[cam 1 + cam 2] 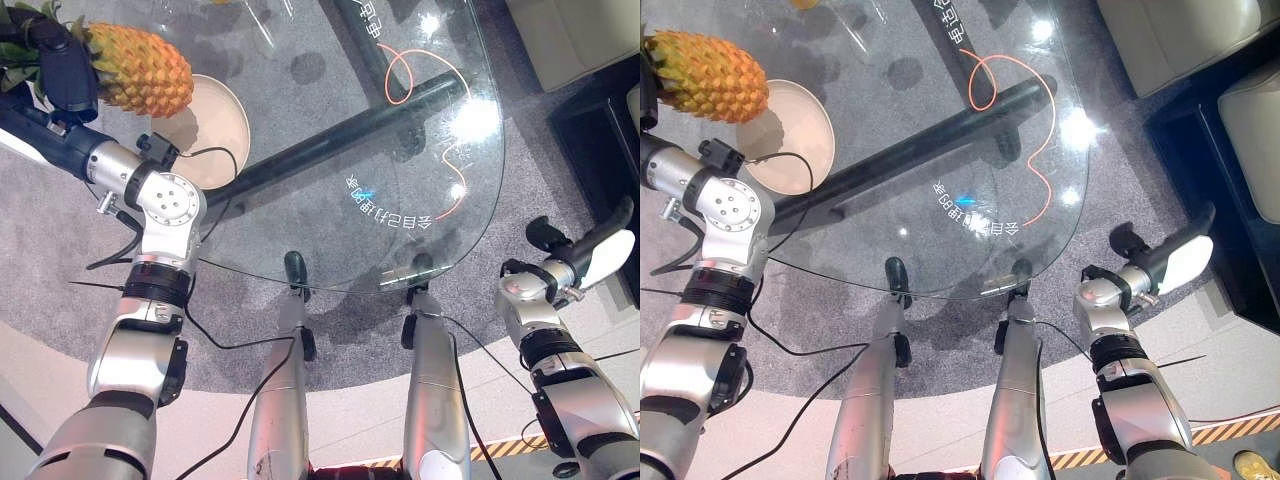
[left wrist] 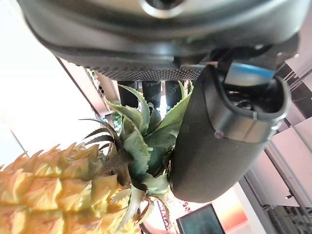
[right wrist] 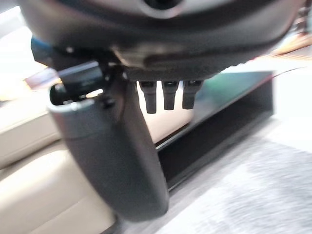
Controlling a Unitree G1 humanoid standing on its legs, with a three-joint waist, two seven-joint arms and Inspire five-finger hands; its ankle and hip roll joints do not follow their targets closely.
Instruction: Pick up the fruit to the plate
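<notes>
A pineapple point(image 1: 140, 68) hangs on its side in the air over the far left of the glass table point(image 1: 420, 200), its yellow body overlapping the left rim of a round beige plate point(image 1: 218, 128). My left hand point(image 1: 65, 70) is shut on its green crown. In the left wrist view the thumb point(image 2: 209, 146) presses the leaves point(image 2: 141, 146) against the fingers point(image 2: 151, 92) behind them. The fruit is held up clear of the plate, not resting on it. My right hand point(image 1: 590, 245) is off the table's right edge, open, fingers point(image 3: 168, 95) straight and holding nothing.
The table's rounded near edge point(image 1: 350, 290) runs close in front of me, with a black bar point(image 1: 330, 140) and an orange cord point(image 1: 400, 75) under the glass. A pale sofa point(image 1: 1180, 40) and a dark low unit point(image 1: 600, 120) stand at the right on grey carpet.
</notes>
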